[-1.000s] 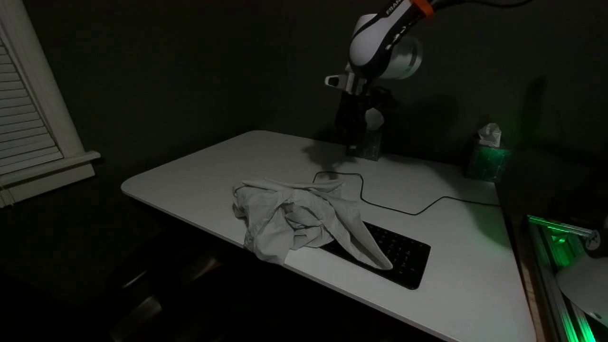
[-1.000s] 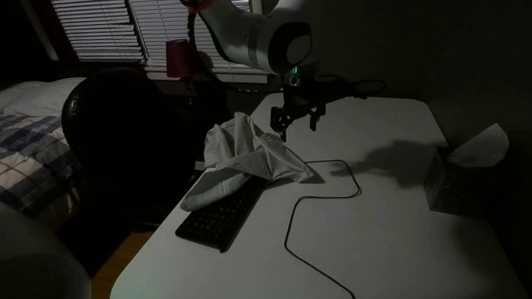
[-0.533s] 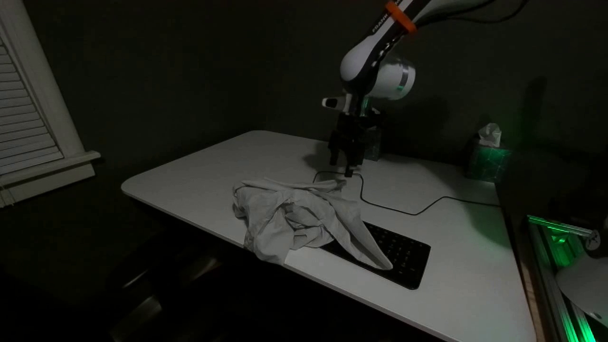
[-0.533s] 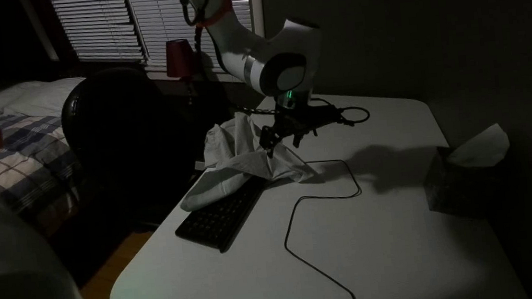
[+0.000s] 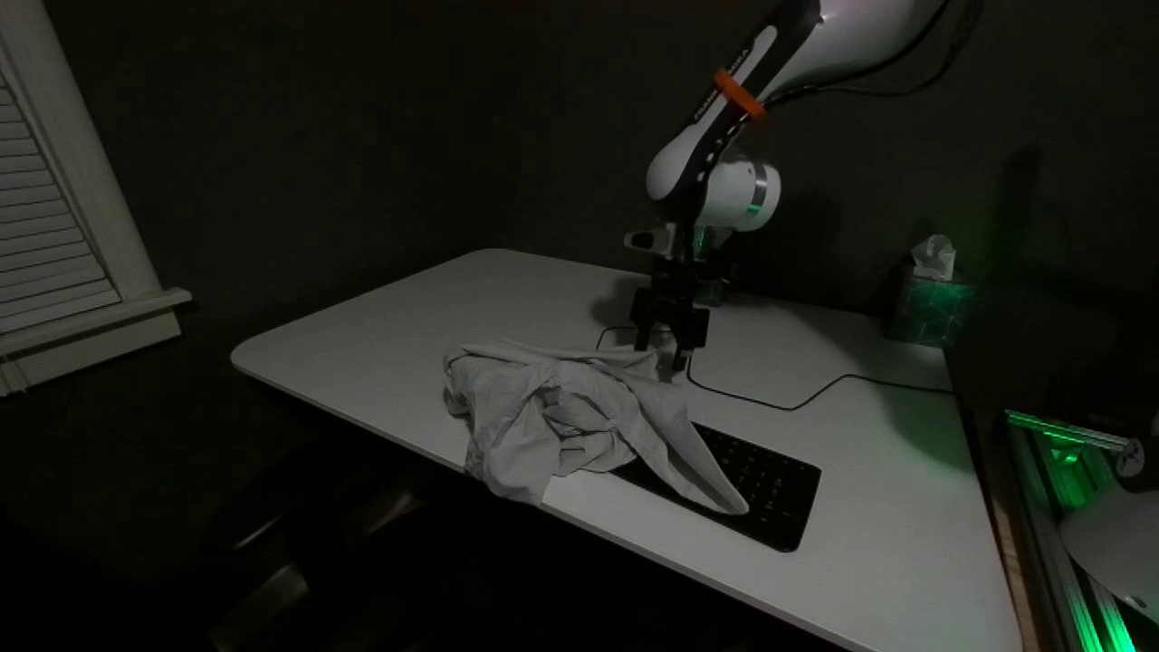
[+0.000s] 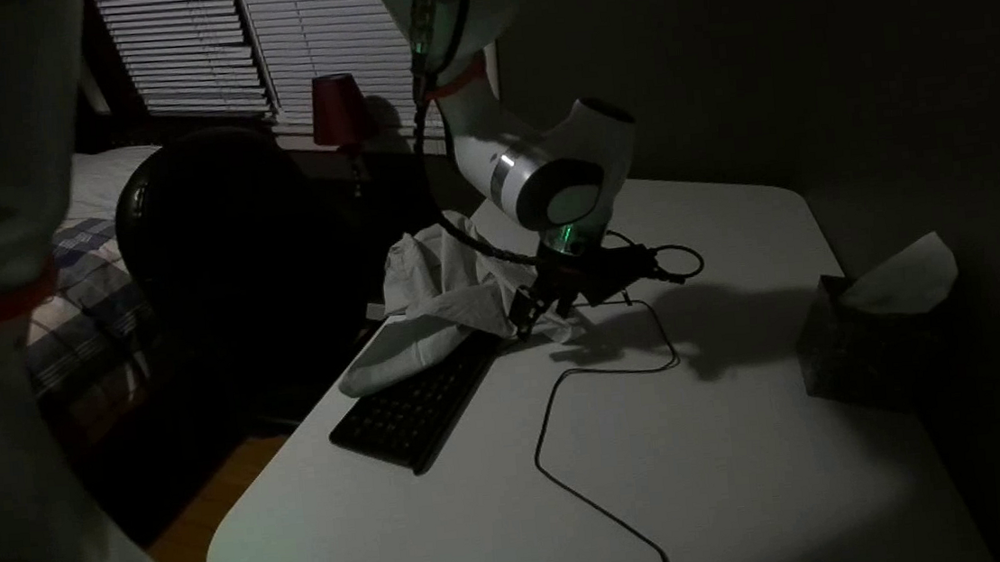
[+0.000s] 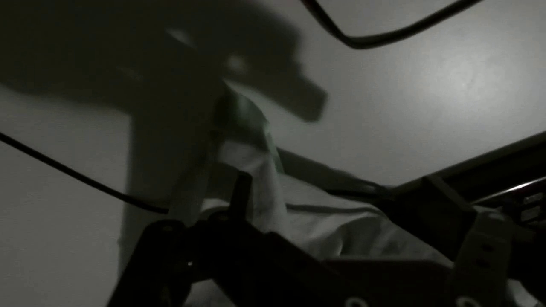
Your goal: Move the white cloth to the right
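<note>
1. Gripper (image 5: 661,356), jaws apart and grasping nothing, hangs near the keyboard (image 5: 765,480) under my remote control.
2. White cloth (image 5: 589,412) lies bunched, partly over the keyboard; I judge the reach nearly made; grasp, rightward move and release remain.
3. On the arm (image 5: 699,140), higher than the keyboard, I read "FRANK" and "MIKA"; keyboard lettering is illegible.

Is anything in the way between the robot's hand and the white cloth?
Nothing visible stands between the open hand and the white cloth. The black cable lies on the table and the keyboard is partly under the white cloth; neither blocks it.
</note>
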Robot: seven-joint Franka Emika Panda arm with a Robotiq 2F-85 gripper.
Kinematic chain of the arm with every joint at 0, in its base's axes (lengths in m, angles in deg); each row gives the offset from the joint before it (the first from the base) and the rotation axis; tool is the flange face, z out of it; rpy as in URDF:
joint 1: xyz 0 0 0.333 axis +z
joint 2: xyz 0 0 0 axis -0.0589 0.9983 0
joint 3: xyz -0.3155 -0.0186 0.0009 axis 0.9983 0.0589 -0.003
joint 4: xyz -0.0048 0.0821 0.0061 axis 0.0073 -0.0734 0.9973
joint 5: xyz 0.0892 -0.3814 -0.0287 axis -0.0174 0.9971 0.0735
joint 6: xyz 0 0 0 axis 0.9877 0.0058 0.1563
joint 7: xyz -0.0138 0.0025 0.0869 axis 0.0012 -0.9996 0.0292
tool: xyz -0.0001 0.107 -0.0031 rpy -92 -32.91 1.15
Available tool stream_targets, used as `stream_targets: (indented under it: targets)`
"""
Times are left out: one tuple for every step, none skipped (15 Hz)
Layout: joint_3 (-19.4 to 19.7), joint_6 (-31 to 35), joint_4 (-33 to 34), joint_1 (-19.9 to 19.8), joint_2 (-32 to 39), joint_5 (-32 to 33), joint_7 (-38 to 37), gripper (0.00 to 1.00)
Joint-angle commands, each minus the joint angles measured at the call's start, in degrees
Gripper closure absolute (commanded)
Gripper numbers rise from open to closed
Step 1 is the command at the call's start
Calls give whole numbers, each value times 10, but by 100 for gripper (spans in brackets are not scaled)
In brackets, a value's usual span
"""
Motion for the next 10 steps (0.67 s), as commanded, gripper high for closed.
stream_targets:
  targets:
    - [-25,-6,29,-26,38,-14,61,34]
    - [-32,1,31,-32,43,-16,78,42]
    - [-40,6,35,-38,47,-24,91,51]
    - [-47,9,39,-43,50,-30,106,58]
    - [-52,13,42,-46,53,-35,120,65]
    - [-54,17,46,-47,57,-35,132,73]
    - [-58,19,50,-50,59,-40,145,68]
    - [-62,27,51,-52,61,-43,157,55]
    - [-63,29,53,-53,64,-44,165,42]
    - [-62,31,55,-51,67,-42,171,42]
